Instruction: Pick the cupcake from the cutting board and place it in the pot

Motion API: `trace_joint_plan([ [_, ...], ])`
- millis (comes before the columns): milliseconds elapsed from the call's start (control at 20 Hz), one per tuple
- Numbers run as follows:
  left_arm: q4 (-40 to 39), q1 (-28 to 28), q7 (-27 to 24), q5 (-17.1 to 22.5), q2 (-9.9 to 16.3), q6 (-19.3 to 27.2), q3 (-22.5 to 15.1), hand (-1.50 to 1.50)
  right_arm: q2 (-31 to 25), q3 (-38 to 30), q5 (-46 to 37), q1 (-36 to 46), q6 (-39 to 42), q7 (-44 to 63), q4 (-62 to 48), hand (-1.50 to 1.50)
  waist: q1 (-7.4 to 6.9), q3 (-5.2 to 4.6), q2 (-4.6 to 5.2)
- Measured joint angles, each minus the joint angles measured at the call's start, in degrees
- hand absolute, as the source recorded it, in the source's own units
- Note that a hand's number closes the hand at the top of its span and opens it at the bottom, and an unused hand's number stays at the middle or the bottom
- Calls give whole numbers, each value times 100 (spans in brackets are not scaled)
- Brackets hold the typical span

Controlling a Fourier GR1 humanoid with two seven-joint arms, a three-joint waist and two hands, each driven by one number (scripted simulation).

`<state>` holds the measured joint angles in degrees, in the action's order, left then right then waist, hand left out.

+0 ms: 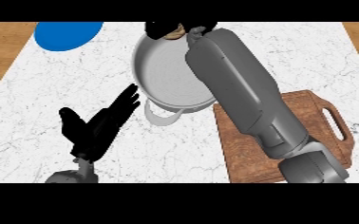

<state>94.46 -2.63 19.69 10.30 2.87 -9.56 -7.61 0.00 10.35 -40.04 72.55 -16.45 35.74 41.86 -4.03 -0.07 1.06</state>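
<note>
Fingers (pixel 160 29) of right hand (pixel 168 28) grasp cupcake (pixel 176 30) over far rim of pot (pixel 168 71); left hand (pixel 95 126) rests released, near left, above tabletop (pixel 42 99). Cutting board (pixel 238 142) lies right.

You have one view, from the robot's head, looking steeply down on the counter (pixel 42 104). Both forearms come in from its lower edge. The frame takes in the pot (pixel 165 76) at the middle, a wooden cutting board (pixel 238 142) lower right and a blue plate (pixel 67 34) upper left.
</note>
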Motion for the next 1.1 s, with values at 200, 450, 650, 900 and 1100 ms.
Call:
trace_joint_plan([
  [200,20,-93,55,-14,-40,-5,-62,0,0,171,476,159,-361,-314,-771,150,-128,-2,32],
  [450,-60,-187,20,31,-21,-92,-39,0,-1,-79,1327,176,-900,-621,-1140,-150,-239,0,68],
  [650,-84,-252,31,24,-20,-145,-85,0,0,-327,2068,-2,-1302,-1276,-1183,-150,-316,6,97],
  [900,-93,-247,-7,43,6,-192,-60,0,0,-484,2813,-47,-1717,-2053,-1312,-150,-373,7,105],
  [1100,-171,-213,-74,13,-28,-167,-56,0,0,-560,3145,-39,-2140,-2683,-1507,-150,-325,6,99],
])
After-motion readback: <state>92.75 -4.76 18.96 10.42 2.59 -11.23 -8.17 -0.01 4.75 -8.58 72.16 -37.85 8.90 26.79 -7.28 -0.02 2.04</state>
